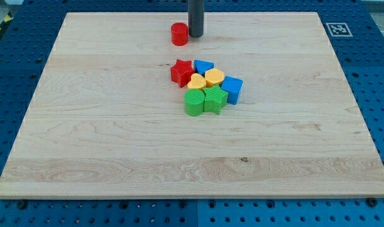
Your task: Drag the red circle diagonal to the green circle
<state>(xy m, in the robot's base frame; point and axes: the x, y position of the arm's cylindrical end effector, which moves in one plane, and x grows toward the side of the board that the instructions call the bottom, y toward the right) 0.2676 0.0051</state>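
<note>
The red circle (179,33) sits near the view's top, a little left of centre. My tip (196,35) stands right beside it on its right, touching or almost touching. The green circle (193,103) lies lower, in a cluster at the board's middle, at the cluster's lower left. The red circle is well apart from it, toward the view's top.
The cluster also holds a red star (181,72), a blue triangle-like block (203,66), two yellow blocks (197,81) (214,77), a blue block (232,89) and a green star (215,99). The wooden board (103,139) lies on a blue pegboard table.
</note>
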